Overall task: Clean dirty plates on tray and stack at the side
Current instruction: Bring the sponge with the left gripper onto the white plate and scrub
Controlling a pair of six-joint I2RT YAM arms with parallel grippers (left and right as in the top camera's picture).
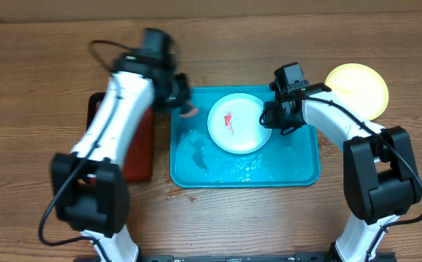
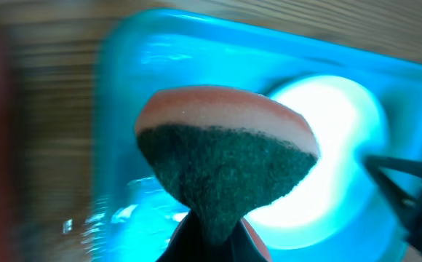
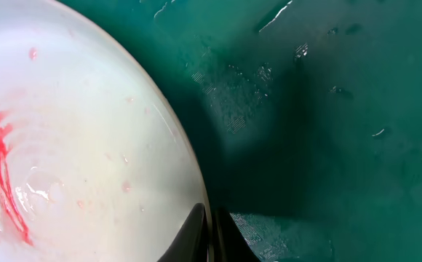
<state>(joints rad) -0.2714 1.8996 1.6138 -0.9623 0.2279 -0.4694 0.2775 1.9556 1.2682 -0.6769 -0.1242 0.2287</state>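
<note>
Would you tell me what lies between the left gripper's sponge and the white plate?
Only a wet strip of blue tray separates sponge and plate, per the overhead view.

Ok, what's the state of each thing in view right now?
tray: wet, one plate in it.
white plate: on tray, red smear unwiped.
yellow plate: off the tray, looks clean.
sponge: held over tray's left side, off the plate.
left gripper: shut on sponge.
right gripper: shut on white plate's rim.
</note>
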